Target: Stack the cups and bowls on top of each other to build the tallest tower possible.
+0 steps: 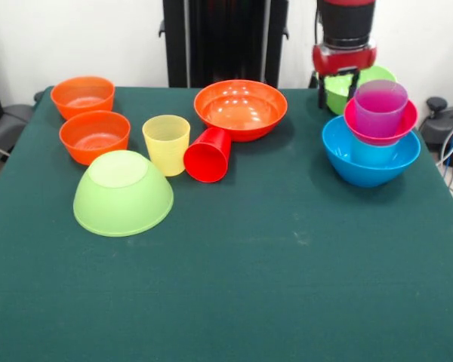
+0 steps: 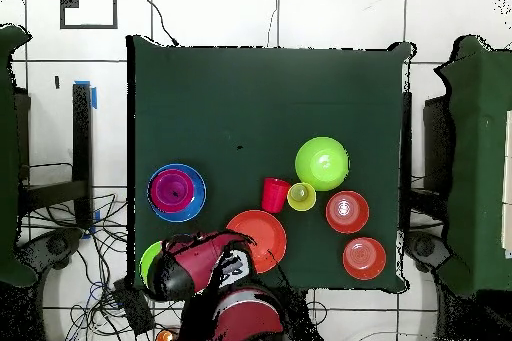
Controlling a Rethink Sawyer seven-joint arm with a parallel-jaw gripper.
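Gripper (image 1: pixel 337 89) in the front view hangs over the upright lime bowl (image 1: pixel 366 80) at the table's far corner. Its dark fingers dip toward that bowl's rim with nothing seen between them; how wide they stand I cannot tell. Just beside it, nearer the camera, rises the tower: blue bowl (image 1: pixel 370 162) holding a light blue cup (image 1: pixel 373 152), magenta bowl (image 1: pixel 379 130) on that, purple cup (image 1: pixel 380 107) on top, wide base lowest, probably for steadiness. Well off to the side lie the wide orange bowl (image 1: pixel 240 107), tipped red cup (image 1: pixel 208 156), yellow cup (image 1: pixel 166 143), two small orange bowls (image 1: pixel 81 96) and an upturned lime bowl (image 1: pixel 123 193).

Overhead, the arm's head (image 2: pixel 200 262) covers most of the lime bowl (image 2: pixel 150 260); the tower (image 2: pixel 176 192) sits just beyond it.
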